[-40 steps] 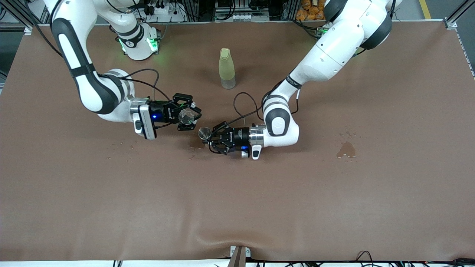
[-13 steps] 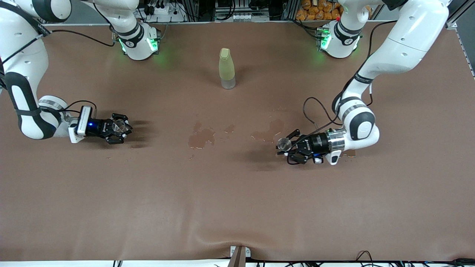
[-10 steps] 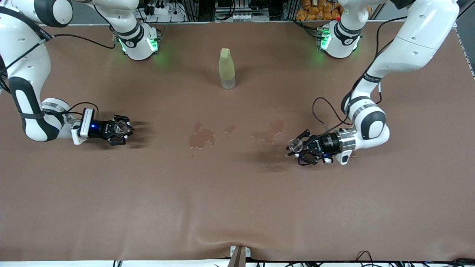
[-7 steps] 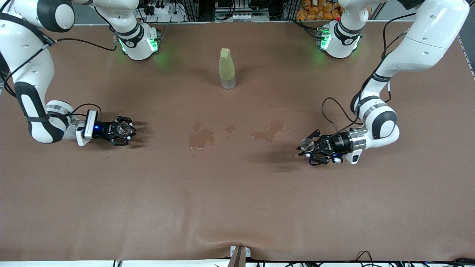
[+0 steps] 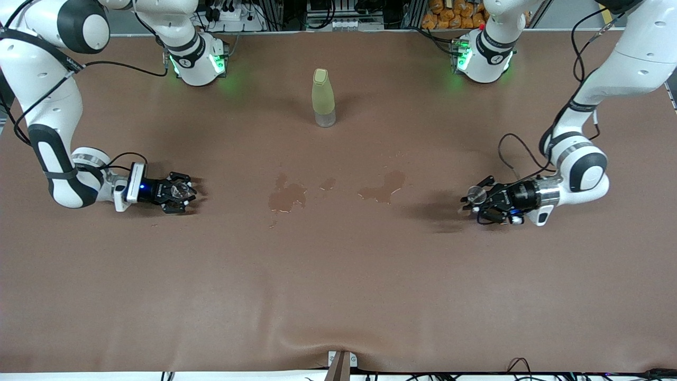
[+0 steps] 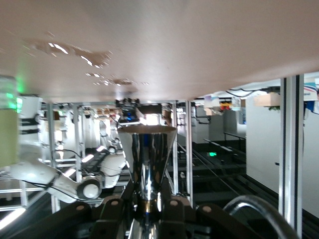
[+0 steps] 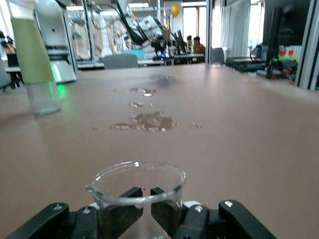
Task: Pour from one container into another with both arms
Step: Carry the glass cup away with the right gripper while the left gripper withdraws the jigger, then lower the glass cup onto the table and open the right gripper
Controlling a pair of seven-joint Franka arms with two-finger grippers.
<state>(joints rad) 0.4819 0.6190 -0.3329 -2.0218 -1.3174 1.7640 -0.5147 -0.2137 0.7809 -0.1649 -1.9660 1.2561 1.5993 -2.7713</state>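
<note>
My right gripper (image 5: pixel 179 191) hangs low over the table toward the right arm's end, shut on the tiny clear glass cup (image 5: pixel 180 187). In the right wrist view the glass cup (image 7: pixel 135 189) stands upright between the black fingers (image 7: pixel 172 204) of the right gripper (image 7: pixel 147 198), and it looks empty. My left gripper (image 5: pixel 478 202) is well above the table toward the left arm's end, shut on the small grey metal cup (image 5: pixel 478 194). The left wrist view shows the left gripper (image 6: pixel 146 211) clamped on the slim waist of the metal cup (image 6: pixel 147 149).
A tall yellow-green bottle (image 5: pixel 323 98) stands mid-table, nearer the robots' bases; it also shows as the bottle (image 7: pixel 33 62). Wet patches (image 5: pixel 287 194) and a second spill (image 5: pixel 383 186) darken the brown cloth between the grippers. A cloth fold rises by the front edge (image 5: pixel 317 341).
Both arms have drawn apart from the middle of the table, each carrying its cup toward its own end, the right one also lower. Both grips are unchanged.
</note>
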